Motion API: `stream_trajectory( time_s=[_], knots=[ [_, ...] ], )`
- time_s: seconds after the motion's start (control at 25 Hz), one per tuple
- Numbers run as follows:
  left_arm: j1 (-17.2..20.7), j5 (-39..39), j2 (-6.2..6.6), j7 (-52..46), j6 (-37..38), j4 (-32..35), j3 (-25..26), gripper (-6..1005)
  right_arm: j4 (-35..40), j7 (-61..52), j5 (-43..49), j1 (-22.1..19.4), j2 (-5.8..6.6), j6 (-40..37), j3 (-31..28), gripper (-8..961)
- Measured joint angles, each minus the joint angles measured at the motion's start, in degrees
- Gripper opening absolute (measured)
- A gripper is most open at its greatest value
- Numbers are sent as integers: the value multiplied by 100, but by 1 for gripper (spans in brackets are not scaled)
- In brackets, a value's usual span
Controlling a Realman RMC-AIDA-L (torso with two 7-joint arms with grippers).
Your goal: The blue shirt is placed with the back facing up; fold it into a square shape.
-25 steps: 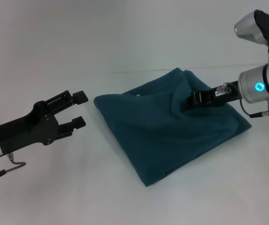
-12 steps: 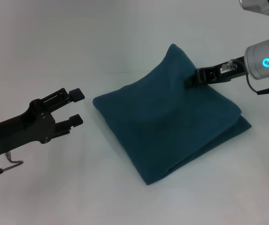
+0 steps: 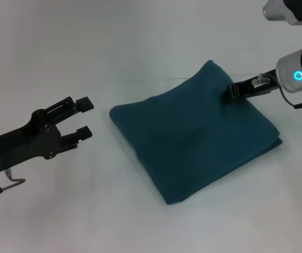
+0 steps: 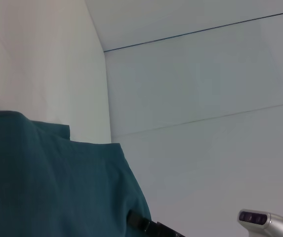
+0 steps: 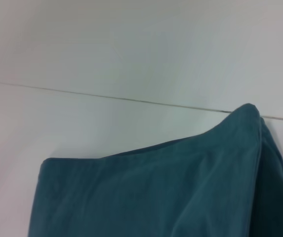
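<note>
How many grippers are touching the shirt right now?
1. The right gripper is at the far right corner of the folded dark teal-blue fabric shirt; the left gripper hangs open, clear of it on the left.

blue shirt (image 3: 193, 142) on table (image 3: 87, 52), right of centre

Hidden and cut-off parts of the folding scene

The right gripper (image 3: 229, 93) has its fingertips buried in the far corner of the blue shirt (image 3: 193, 142), closed on the cloth. The shirt's underlayers and any lettering are folded out of sight. The left arm runs off the head view's edge; both wrist views crop the shirt (image 4: 52, 182) (image 5: 156, 192).
</note>
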State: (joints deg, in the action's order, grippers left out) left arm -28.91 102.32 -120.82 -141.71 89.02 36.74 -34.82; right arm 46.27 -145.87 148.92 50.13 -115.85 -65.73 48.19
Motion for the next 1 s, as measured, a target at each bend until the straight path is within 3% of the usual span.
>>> stream_trajectory(
  time_s=[0.64, 0.88, 1.0],
  knots=[
    [6, -2, -21, 4, -54, 0, 1, 910, -381, 7, 61, 26, 0, 686, 220, 52],
    [22, -2, -20, 4, -67, 0, 1, 910, -762, -316, 526, 122, 101, 1122, 252, 52],
    [31, -2, -20, 4, -74, -1, 1, 910, -808, -515, 804, 122, 120, 1270, 253, 114]
  ],
)
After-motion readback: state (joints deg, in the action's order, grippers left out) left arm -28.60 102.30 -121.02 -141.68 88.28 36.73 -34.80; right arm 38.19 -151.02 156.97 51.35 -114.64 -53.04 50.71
